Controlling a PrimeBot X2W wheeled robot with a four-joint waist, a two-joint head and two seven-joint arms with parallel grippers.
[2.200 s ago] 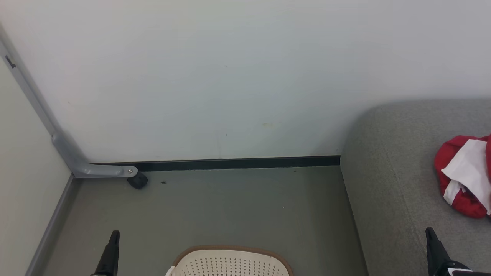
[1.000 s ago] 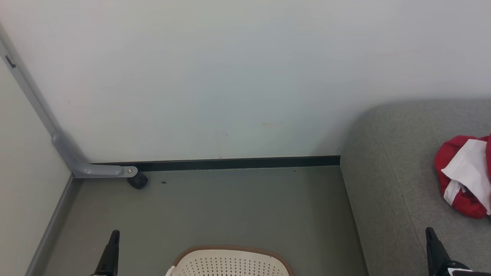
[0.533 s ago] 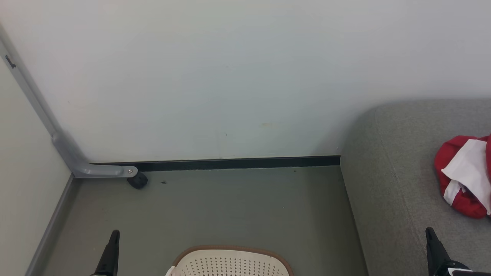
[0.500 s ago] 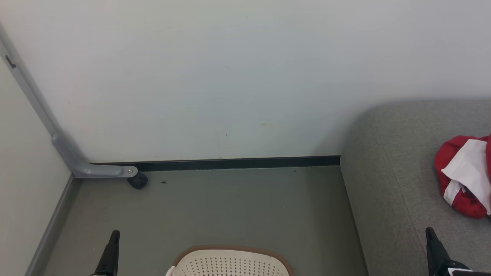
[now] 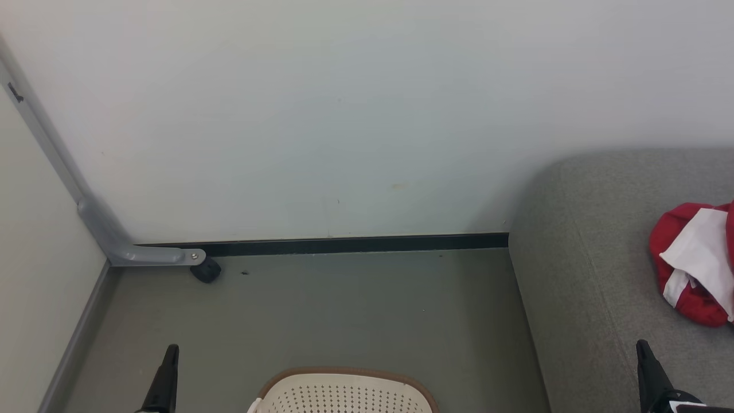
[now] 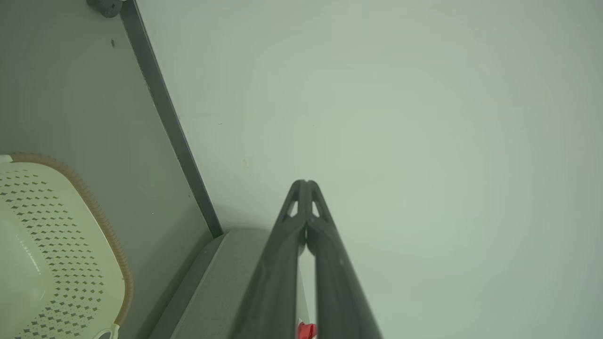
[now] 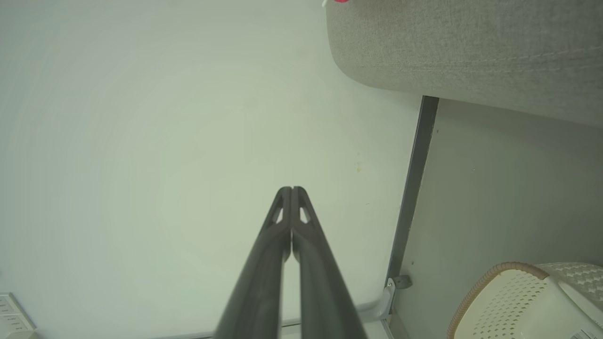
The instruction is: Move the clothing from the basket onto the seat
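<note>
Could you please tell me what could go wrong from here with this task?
1. The basket sits at the head view's bottom edge, its inside cut off there, so a reach now could be blind and may knock its rim.
2. The left gripper and right gripper are shut; unopened, they might push fabric rather than grasp it.
3. The clothing on the seat is cut off at the frame's edge, so placement may be hard to check.

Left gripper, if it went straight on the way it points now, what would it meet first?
Most likely the pale wall, above the dark skirting. The shut left gripper points at bare wall with nothing visibly between, though depth is unclear.
</note>
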